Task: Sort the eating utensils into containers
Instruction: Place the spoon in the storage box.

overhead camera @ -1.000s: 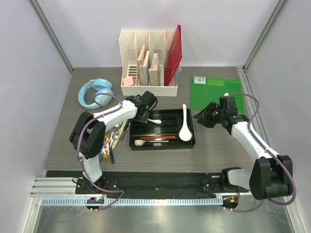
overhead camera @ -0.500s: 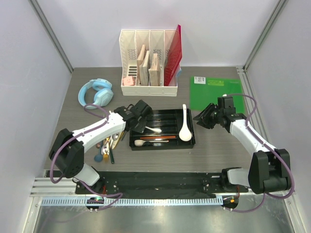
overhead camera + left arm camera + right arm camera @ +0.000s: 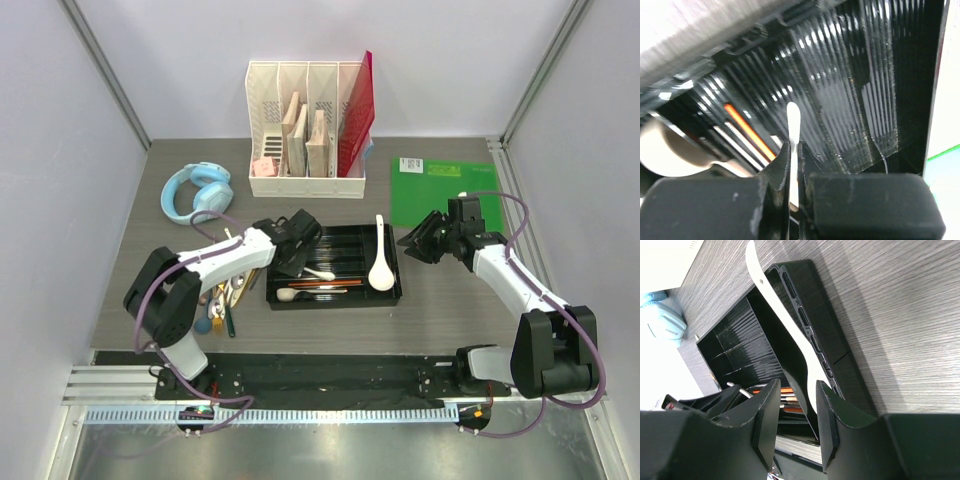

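Spots a heap of loose cutlery (image 3: 226,293) on the table, left of the black tray (image 3: 345,240). Pinches a small white spoon (image 3: 793,117) in the fully closed left gripper (image 3: 296,260), low over the tray's left end, spoon running roughly along the compartments. Needs only a lowering and a release, by the look of it. Further right, finds the large soup spoon (image 3: 381,265) at the tray's right end, handle poking past the far rim. Keeps the right gripper (image 3: 415,243) half-open and empty just beside it, clearly the nearer arm for that one.
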`<state>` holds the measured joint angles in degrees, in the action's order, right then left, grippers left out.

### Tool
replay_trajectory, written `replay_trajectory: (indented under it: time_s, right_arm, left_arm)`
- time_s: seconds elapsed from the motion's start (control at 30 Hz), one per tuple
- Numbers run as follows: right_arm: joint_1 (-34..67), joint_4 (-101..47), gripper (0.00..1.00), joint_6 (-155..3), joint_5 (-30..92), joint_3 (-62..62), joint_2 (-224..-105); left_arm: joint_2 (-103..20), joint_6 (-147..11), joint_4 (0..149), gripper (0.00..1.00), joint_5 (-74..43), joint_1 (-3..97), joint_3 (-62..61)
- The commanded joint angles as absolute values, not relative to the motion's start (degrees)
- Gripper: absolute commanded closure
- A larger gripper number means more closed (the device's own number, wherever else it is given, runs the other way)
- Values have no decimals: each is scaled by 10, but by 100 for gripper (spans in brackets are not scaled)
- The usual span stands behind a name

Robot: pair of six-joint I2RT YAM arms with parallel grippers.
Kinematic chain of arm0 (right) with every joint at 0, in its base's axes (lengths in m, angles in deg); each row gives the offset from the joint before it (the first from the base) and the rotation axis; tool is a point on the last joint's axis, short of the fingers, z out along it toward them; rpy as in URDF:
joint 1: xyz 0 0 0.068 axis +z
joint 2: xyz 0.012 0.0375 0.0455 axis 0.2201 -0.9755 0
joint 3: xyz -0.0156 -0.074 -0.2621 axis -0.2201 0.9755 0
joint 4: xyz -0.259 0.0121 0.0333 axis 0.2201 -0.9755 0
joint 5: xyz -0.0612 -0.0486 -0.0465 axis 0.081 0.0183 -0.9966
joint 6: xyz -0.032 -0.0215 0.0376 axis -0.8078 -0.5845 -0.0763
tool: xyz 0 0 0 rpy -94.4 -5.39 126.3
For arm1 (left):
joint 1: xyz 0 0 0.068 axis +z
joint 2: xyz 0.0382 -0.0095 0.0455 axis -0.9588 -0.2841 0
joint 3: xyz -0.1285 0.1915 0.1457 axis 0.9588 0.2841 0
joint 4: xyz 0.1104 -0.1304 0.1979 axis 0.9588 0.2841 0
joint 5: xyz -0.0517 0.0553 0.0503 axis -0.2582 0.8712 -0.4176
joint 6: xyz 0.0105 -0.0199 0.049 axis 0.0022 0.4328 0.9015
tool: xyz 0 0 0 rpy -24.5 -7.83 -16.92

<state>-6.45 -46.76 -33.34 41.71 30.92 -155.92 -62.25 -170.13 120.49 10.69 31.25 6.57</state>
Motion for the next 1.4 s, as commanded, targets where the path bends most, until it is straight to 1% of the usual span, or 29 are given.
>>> replay_trajectory:
  time_s: [0.0, 0.27, 0.53, 0.87, 1.07, 1.17, 1.23, 1.3, 1.37]
  right_arm:
    - [-63, -454, 60, -340, 423, 281, -1553]
    - [-63, -453, 60, -340, 425, 287, -1550]
    - [-64, -453, 60, -346, 424, 279, -1555]
    - [-63, -454, 60, -341, 433, 290, -1540]
    - [-63, -454, 60, -338, 436, 299, -1533]
    - [-63, -454, 60, -338, 436, 302, -1531]
    - [-63, -454, 60, -339, 435, 303, -1530]
    - [-63, -454, 60, -339, 435, 304, -1532]
    - [-64, -454, 60, -340, 438, 302, -1534]
  left_arm:
    - [-645, -1762, 1185, 100, 106, 318, 21]
    - [-645, -1739, 1197, 100, 98, 324, 9]
    - [-663, -1739, 1200, 100, 87, 333, 26]
    - [-696, -1761, 1223, 100, 93, 334, 8]
    - [-706, -1789, 1196, 100, 83, 336, 23]
    - [-709, -1759, 1171, 100, 65, 340, 21]
    - [-711, -1728, 1165, 90, 48, 342, 18]
    - [-712, -1721, 1173, 85, 35, 344, 14]
    - [-711, -1718, 1175, 83, 13, 345, 19]
